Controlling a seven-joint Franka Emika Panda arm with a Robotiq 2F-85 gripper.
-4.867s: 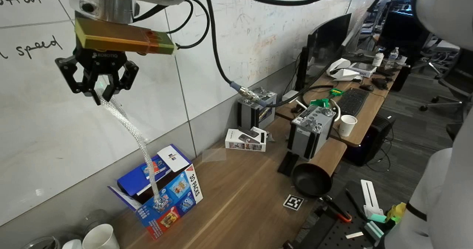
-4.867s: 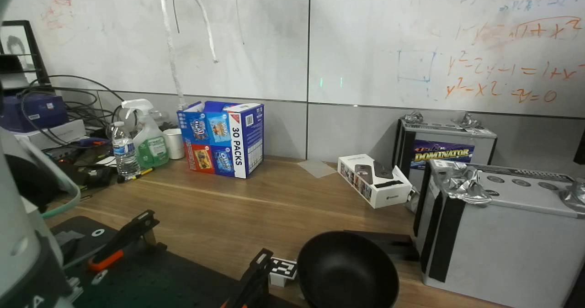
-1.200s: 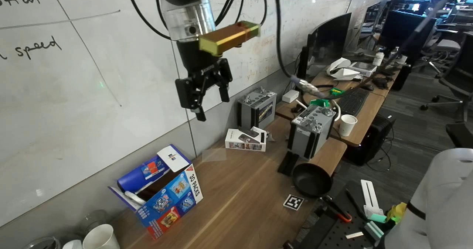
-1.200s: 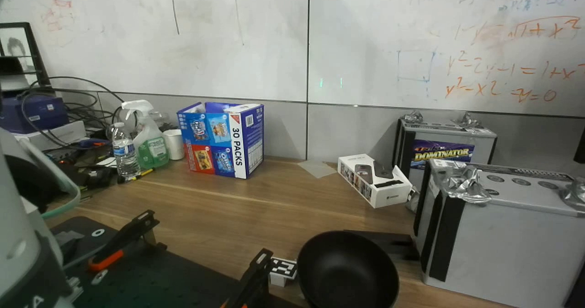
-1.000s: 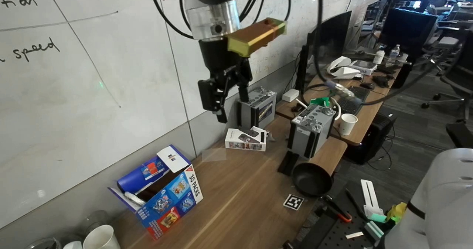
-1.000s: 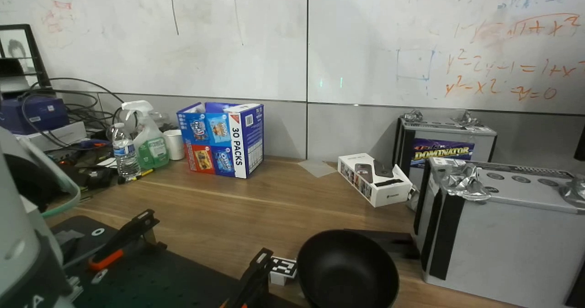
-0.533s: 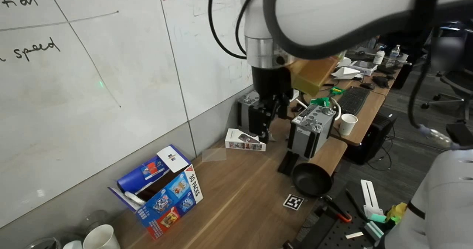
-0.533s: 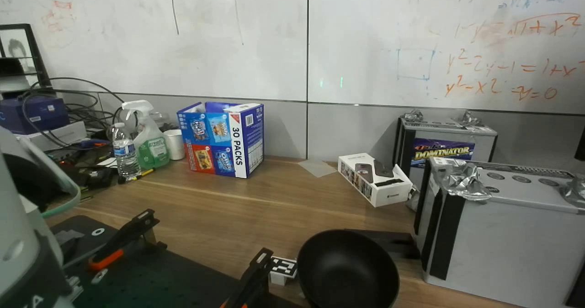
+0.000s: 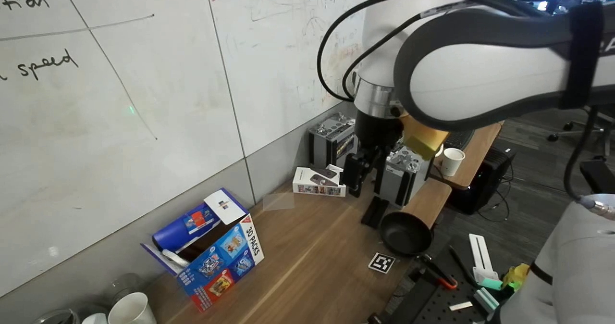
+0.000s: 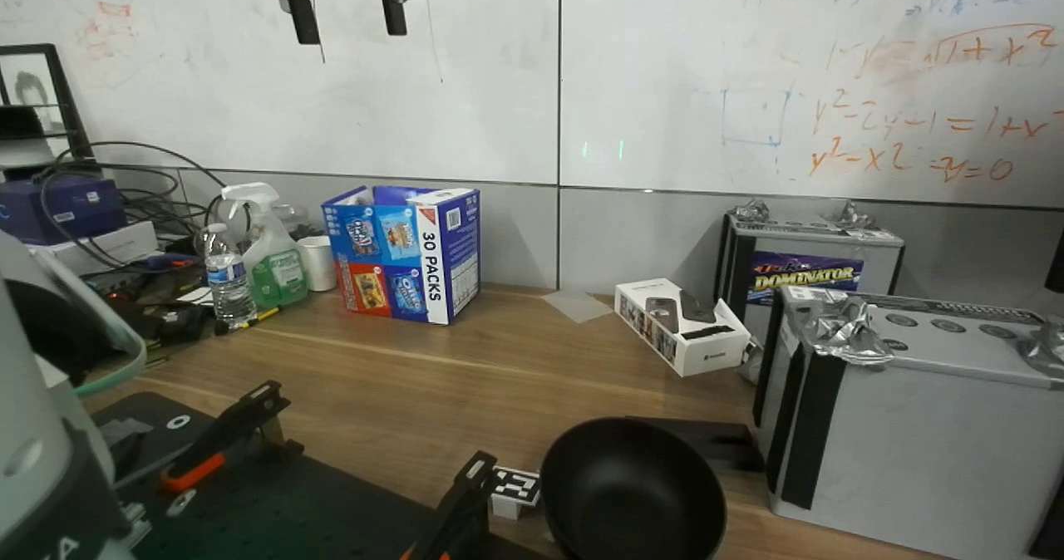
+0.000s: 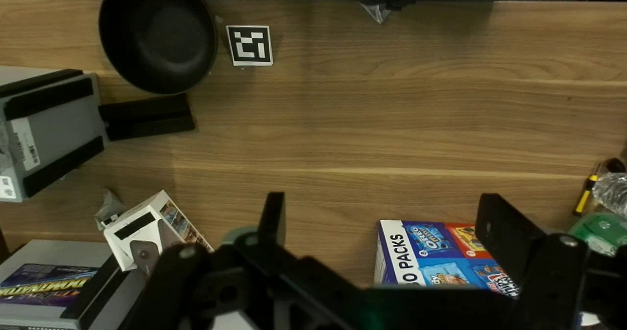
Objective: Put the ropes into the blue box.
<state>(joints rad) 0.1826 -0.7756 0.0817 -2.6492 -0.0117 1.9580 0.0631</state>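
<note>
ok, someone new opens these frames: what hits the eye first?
Likely the robot arm, looming across the upper right of an exterior view, its jaws open and holding nothing. Then the bright blue box marked 30 PACKS, upright on the desk below the whiteboard, a bit of white rope showing at its open top; and the black pan near the desk's edge.

One thick link of the white Franka Panda arm (image 9: 485,83) is stretching nearly level, and the silver wrist flange (image 9: 377,98) is leading down to the black Robotiq gripper (image 10: 352,30). I'm seeing it hanging in mid-air, its two fingers (image 10: 304,24) pointing downward, standing wide apart.
</note>
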